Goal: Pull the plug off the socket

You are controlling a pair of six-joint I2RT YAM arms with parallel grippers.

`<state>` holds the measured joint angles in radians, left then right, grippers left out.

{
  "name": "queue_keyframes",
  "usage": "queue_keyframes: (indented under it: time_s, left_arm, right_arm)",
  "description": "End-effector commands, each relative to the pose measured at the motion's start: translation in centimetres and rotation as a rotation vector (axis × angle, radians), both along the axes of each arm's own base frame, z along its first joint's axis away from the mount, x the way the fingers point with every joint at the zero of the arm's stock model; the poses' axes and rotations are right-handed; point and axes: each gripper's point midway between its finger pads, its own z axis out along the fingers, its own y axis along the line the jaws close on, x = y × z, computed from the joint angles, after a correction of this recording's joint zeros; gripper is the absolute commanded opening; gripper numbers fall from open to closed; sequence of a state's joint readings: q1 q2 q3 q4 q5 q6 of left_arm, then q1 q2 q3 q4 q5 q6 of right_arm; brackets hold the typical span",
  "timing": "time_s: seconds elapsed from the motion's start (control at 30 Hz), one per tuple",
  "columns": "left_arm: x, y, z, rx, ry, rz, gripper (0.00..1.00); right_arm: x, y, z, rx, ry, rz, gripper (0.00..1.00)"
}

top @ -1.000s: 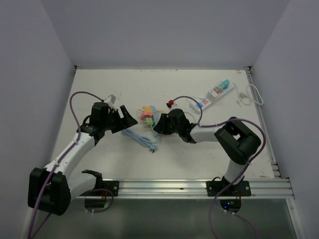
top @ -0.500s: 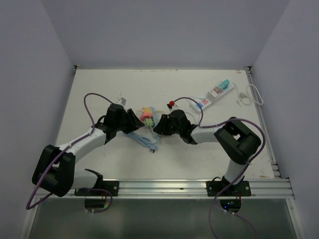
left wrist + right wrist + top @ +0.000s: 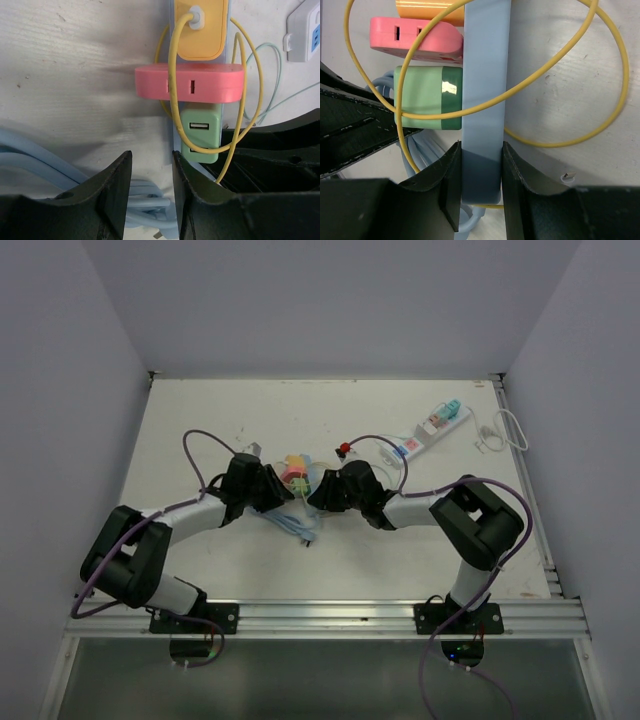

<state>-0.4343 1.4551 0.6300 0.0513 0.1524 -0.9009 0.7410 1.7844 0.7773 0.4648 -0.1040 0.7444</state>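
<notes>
A light-blue socket strip [image 3: 303, 477] lies mid-table with an orange plug [image 3: 197, 30], a pink plug [image 3: 200, 85] and a green plug [image 3: 200, 132] in its side; a thin yellow cord [image 3: 172, 75] loops around them. My right gripper [image 3: 481, 150] is shut on the strip's end [image 3: 485, 65], just below the green plug [image 3: 425, 97]. My left gripper [image 3: 151, 160] is open and empty, just short of the green plug, one finger [image 3: 187, 185] close under it. In the top view the two grippers, left [image 3: 280, 492] and right [image 3: 318, 490], face each other across the strip.
The strip's pale blue cable [image 3: 30, 160] is bundled under and left of my left fingers. A white power strip [image 3: 432, 427] with a teal plug [image 3: 452, 406] and a white cord [image 3: 505, 430] lies at the back right. A metal rail [image 3: 400, 615] runs along the near edge.
My left arm has swung right across the table, bringing its open gripper up to the green plug. The right gripper and the strip have not moved.
</notes>
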Motion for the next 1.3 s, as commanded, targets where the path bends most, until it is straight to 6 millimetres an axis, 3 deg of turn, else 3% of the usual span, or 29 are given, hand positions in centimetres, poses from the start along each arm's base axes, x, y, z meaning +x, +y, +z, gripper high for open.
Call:
queue_keyframes:
  time_s: [0.0, 0.53, 0.77, 1.27]
  left_arm:
    - [1.9, -1.5, 2.5, -0.075, -0.109, -0.01, 0.42]
    - [0.8, -5.9, 4.4, -0.198, -0.141, -0.18, 0.63]
    - [2.0, -5.2, 3.0, -0.144, -0.115, -0.111, 0.57]
    - [4.1, -3.8, 3.4, -0.111, -0.15, 0.025, 0.47]
  right_arm:
    - [-0.1, 0.8, 1.6, 0.051, -0.041, 0.035, 0.0]
    - [0.0, 0.7, 1.7, 0.044, -0.044, 0.032, 0.0]
    - [0.0, 0.7, 1.7, 0.045, -0.043, 0.031, 0.0]
    - [-0.1, 0.6, 2.0, 0.044, -0.053, 0.032, 0.0]
